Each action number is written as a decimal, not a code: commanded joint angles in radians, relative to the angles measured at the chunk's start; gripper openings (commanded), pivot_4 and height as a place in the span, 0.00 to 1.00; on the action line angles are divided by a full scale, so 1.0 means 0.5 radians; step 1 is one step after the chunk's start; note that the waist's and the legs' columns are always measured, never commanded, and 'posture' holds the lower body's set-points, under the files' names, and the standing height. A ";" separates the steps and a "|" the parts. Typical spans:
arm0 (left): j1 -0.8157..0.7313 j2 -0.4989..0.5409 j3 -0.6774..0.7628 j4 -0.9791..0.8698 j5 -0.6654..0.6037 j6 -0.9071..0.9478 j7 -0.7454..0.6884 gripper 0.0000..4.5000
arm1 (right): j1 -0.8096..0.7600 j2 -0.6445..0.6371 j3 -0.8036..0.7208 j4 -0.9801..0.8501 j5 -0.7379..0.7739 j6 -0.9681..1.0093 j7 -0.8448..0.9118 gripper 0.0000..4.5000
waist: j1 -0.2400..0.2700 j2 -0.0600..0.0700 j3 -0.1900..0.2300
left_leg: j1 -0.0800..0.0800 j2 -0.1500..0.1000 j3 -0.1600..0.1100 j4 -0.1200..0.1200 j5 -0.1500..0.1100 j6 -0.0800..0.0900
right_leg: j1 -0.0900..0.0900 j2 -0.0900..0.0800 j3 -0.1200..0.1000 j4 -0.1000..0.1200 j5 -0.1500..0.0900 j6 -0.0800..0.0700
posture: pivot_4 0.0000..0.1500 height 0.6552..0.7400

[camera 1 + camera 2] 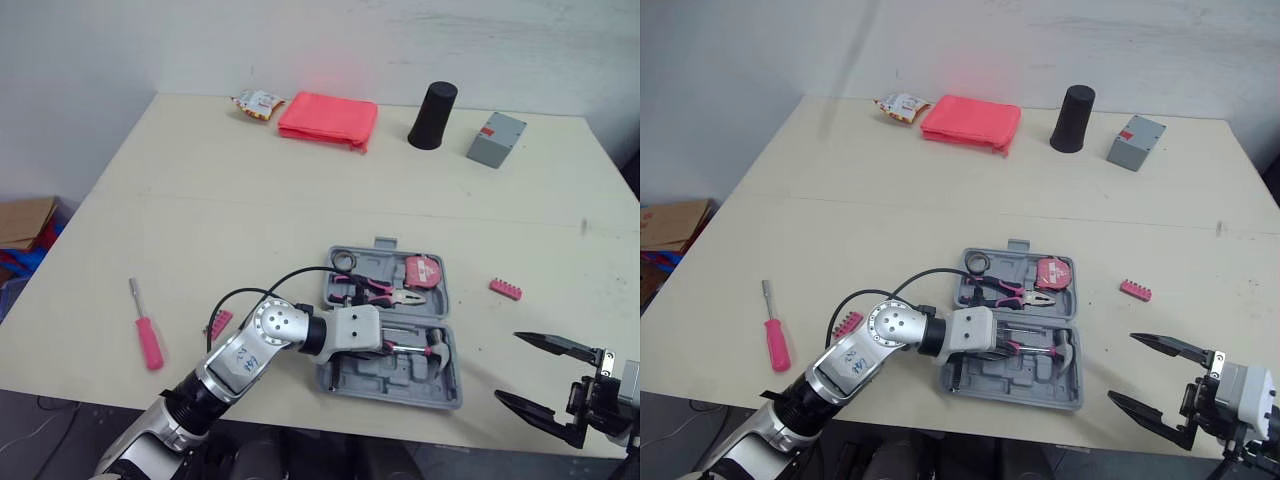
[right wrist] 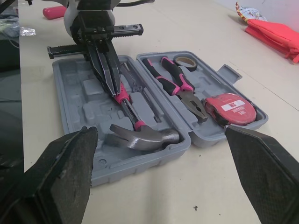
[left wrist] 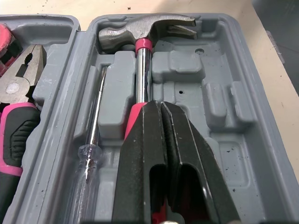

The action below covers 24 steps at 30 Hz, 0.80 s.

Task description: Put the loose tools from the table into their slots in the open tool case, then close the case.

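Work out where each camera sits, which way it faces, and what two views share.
Head views: on the head, looking down over the table; both arms show, left pincer in the tool case, right pincer open.
Left wrist view: along the shut left pincer, at the hammer.
Right wrist view: between its own open fingers, across the tool case toward the left pincer.
Shared: both wrist views show the hammer in the tool case.

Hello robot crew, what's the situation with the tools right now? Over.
Left gripper shut, tips on hammer handle in case. Right gripper open, hovering clear. Screwdriver, bit strip loose on table.
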 commanded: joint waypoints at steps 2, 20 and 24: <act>0.054 -0.027 -0.003 0.098 0.066 0.075 0.081 0.01 | 0.017 0.016 -0.010 -0.047 0.016 -0.025 -0.021 1.00 | 0.001 0.000 -0.001 | 0.000 0.000 0.000 0.000 -0.001 0.001 | 0.001 -0.001 0.000 0.000 0.000 0.000 | 1.00 1.00; 0.196 -0.089 -0.121 0.427 0.141 0.559 0.296 0.01 | 0.014 0.039 0.026 -0.070 -0.001 -0.036 -0.078 1.00 | 0.000 -0.012 -0.051 | 0.035 -0.001 0.000 -0.034 -0.010 0.006 | 0.048 -0.006 -0.002 -0.036 -0.002 -0.034 | 1.00 1.00; 0.156 -0.141 -0.175 0.503 0.131 0.696 0.318 0.01 | 0.003 0.041 0.038 -0.076 -0.004 -0.032 -0.099 1.00 | 0.004 -0.015 -0.059 | 0.035 -0.001 -0.002 -0.034 -0.008 0.009 | 0.053 -0.007 -0.002 -0.046 0.003 -0.037 | 1.00 1.00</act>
